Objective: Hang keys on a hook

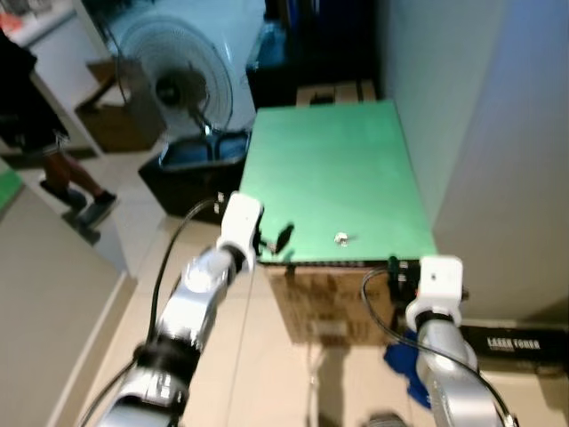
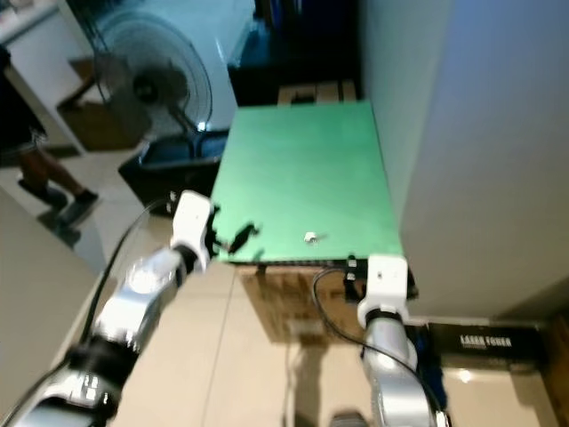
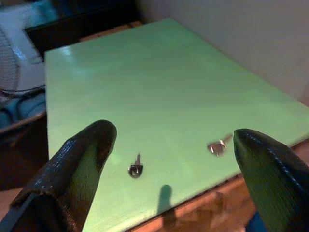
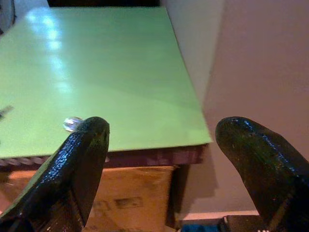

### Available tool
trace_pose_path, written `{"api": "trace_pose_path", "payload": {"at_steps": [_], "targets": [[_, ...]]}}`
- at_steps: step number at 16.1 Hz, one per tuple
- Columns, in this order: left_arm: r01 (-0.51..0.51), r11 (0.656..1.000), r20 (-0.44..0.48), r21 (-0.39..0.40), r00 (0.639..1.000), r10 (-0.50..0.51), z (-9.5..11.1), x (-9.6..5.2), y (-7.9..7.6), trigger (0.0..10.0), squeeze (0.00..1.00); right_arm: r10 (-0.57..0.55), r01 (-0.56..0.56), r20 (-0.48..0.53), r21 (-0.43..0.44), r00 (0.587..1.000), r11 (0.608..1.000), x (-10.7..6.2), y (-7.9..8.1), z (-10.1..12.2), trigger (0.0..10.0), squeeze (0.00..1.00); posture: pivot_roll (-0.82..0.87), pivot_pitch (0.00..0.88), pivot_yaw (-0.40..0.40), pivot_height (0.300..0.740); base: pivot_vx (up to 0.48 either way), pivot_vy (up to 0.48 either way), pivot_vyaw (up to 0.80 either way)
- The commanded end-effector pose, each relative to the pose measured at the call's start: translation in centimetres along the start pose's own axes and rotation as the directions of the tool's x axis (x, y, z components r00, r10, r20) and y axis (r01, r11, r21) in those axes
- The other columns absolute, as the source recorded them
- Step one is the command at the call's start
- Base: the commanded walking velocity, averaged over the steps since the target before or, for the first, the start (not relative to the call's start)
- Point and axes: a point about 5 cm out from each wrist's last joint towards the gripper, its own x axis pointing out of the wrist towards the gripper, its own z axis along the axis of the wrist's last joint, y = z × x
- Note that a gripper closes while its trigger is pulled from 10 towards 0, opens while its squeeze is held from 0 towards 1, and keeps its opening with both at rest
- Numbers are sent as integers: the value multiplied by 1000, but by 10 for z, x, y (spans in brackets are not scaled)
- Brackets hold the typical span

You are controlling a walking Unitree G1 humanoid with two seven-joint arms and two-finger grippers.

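A small silver key lies near the front edge of the green table top; the left wrist view shows the key and the right wrist view shows the key. A second small dark metal piece lies on the green top to its left. My left gripper hovers open over the table's front left corner, with both pieces apart from its fingers. At the front right corner, well above the table edge, my right gripper stands open and holds nothing.
A pale wall runs along the table's right side. A cardboard box sits under the table. To the left stand a fan and a dark bin. A person's legs are at far left.
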Motion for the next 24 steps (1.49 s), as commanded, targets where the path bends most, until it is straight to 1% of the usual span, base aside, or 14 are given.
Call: {"api": "trace_pose_path", "payload": {"at_steps": [1, 2, 3, 7, 10, 13, 14, 16, 18, 22, 24], "targets": [[-23, 1000, -20, 10, 1000, 23, -4, -3, 6, 10000, 0, -5, 5, -3, 3, 1000, 1000, -3, 0, -1, 10000, 0, -252, 0, 192, 740, 0, 0, 0], [-22, 1000, 23, 6, 1000, 22, 1, -3, 7, 10000, 0, -5, 5, -11, -4, 1000, 1000, -7, 0, -4, 10000, 0, -258, 0, 195, 740, 379, 0, 0], [-25, 1000, 31, 2, 999, 25, 3, -2, 8, 10000, 0, -5, 5, -14, -7, 1000, 1000, -8, 0, -4, 10000, 0, -258, 0, 195, 740, 424, 0, 0], [-16, 1000, 15, 17, 1000, 16, 1, 0, 7, 10000, 0, -3, 3, -12, -13, 1000, 1000, -7, 0, -4, 10000, 0, -266, 0, 207, 740, 424, 0, 0], [0, 1000, 14, 29, 1000, 0, 1, 0, 5, 10000, 0, 2, -2, -16, -10, 1000, 1000, -10, 2, -7, 10000, 0, -269, 0, 214, 740, 443, 0, 0], [0, 1000, 7, 20, 1000, 0, 0, 1, 5, 10000, 0, 4, -4, -20, -12, 1000, 1000, -11, 3, -8, 10000, 0, -273, 0, 219, 740, 450, 0, 0], [-1, 1000, 1, 12, 1000, 1, -1, 1, 4, 10000, 0, 4, -4, -21, -15, 1000, 1000, -11, 3, -8, 10000, 0, -274, 0, 220, 740, 277, 394, 0], [-11, 998, -14, 58, 1000, 12, -2, 2, 4, 10000, 0, 4, -5, -17, -20, 1000, 1000, -11, 3, -7, 10000, 0, -274, 0, 221, 740, 262, 401, 0], [28, 996, -25, 85, 999, -26, -3, 1, 3, 10000, 0, 1, -1, -14, -14, 1000, 1000, -12, 7, -6, 10000, 0, -272, 0, 235, 740, 0, 0, 0], [32, 996, -26, 84, 999, -30, 0, 4, 6, 10000, 0, 4, -4, -7, -13, 1000, 1000, -12, 12, -5, 10000, 0, -277, 0, 247, 740, 0, 0, 0], [-15, 999, -38, 34, 999, 16, -3, 6, 10, 10000, 0, 7, -7, 3, -23, 1000, 1000, -11, 9, -2, 10000, 0, -282, 0, 238, 740, 0, 0, 0]]}}
